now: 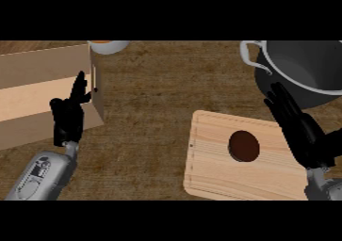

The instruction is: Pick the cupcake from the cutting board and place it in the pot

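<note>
Your right hand, fingers straight, hovers at three o'clock of the cupcake on the cutting board; approach low before curling. Left hand rests open; pot waits at one o'clock.

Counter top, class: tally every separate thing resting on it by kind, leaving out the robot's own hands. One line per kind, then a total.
Cutting board: 1
Cupcake: 1
Pot: 1
Cardboard box: 1
Cup, partly cut off at the top edge: 1
Total: 5
</note>
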{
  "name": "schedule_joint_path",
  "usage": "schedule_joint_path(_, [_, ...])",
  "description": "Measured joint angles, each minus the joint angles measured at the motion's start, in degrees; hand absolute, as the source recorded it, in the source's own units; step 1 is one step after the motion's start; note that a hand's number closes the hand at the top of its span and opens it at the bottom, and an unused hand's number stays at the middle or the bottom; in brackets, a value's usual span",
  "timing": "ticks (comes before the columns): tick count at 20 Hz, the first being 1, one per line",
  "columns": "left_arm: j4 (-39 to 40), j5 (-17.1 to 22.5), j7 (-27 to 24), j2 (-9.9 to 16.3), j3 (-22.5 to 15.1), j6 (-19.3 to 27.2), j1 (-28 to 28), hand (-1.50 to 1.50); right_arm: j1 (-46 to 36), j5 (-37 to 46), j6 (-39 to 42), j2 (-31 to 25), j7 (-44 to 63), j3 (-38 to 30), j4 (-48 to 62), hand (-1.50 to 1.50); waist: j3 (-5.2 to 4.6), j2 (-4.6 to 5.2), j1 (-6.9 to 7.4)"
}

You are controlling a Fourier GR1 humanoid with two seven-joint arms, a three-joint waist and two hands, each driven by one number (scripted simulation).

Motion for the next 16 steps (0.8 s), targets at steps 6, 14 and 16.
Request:
schedule_joint_path(6, [-10.42, 2.12, 3.9, 1.07, 0.08, -2.53, -0.43, 0.0, -5.94, -3.52, 8.4, 3.75, -1.65, 3.1, 1.54, -1.5, 0.12, 1.58, 1.33])
schedule_joint_path(14, [-16.15, 5.78, 5.93, 0.84, 0.03, -5.62, 3.81, 0.0, -2.18, 18.29, 2.21, -5.72, -18.4, 3.06, -2.62, -1.5, -0.06, 1.38, -0.87])
schedule_joint_path(16, [-18.23, 5.86, 6.26, 0.78, -0.38, -5.81, 5.41, 0.0, 1.08, 19.97, 2.58, -8.14, -22.06, 2.04, -5.31, -1.5, -0.03, 1.45, -1.22])
